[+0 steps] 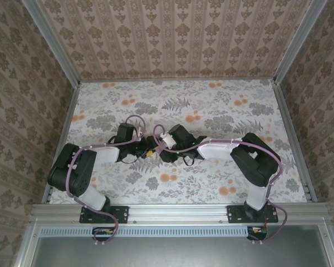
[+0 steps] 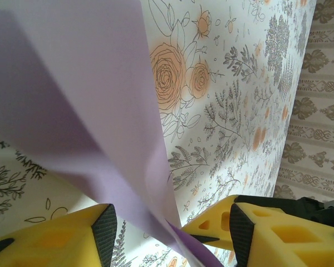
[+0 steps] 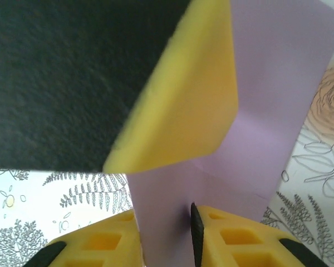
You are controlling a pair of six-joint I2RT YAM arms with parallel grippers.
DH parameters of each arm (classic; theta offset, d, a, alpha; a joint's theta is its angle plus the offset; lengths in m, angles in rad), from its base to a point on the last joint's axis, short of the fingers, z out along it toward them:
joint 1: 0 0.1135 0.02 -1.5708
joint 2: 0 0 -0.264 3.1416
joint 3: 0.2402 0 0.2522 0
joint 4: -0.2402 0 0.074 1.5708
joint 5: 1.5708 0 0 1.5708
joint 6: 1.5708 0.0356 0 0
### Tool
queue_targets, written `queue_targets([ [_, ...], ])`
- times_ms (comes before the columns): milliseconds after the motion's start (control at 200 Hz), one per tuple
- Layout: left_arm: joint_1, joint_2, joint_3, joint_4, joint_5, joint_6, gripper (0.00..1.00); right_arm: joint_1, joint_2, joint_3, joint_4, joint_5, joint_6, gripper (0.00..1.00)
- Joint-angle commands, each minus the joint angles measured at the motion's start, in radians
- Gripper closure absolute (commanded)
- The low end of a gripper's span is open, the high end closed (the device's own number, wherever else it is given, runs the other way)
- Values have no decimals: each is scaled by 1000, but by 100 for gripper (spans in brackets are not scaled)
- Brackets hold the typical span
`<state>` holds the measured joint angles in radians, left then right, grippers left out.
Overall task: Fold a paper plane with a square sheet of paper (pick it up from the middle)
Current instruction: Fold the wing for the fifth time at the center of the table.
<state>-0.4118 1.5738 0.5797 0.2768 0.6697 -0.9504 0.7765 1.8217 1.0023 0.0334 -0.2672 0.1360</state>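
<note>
The square sheet of paper (image 2: 72, 100) is thin, plain lilac, raised off the flowered counter (image 2: 228, 111) rather than lying flat. On the left it sweeps down as a broad curved face, narrowing to a tip between the left hand's (image 2: 147, 222) parted fingers. On the right it stands as an upright, faintly creased band (image 3: 267, 111) running down between the right hand's (image 3: 164, 222) fingers.

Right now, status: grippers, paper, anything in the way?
Left fingers open, straddling raised lilac-purple paper sheet. Right fingers flank it, grip unclear. Both crowded close together.
</note>
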Motion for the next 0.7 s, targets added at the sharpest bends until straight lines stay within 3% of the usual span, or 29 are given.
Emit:
queue_targets([
  [0,-3,-3,28,-17,4,-13,41,3,12,23,-8,22,-36,78],
  [115,10,-43,12,-33,-8,-11,38,3,21,25,-2,-4,-40,87],
  [275,43,-115,-31,-62,-21,-8,33,-1,50,42,-7,-50,-27,91],
  [590,54,-186,-86,-71,-20,-13,30,-23,109,81,-19,-154,21,92],
  [700,54,-214,-104,-85,-66,-16,30,-35,126,94,-21,-191,51,92],
])
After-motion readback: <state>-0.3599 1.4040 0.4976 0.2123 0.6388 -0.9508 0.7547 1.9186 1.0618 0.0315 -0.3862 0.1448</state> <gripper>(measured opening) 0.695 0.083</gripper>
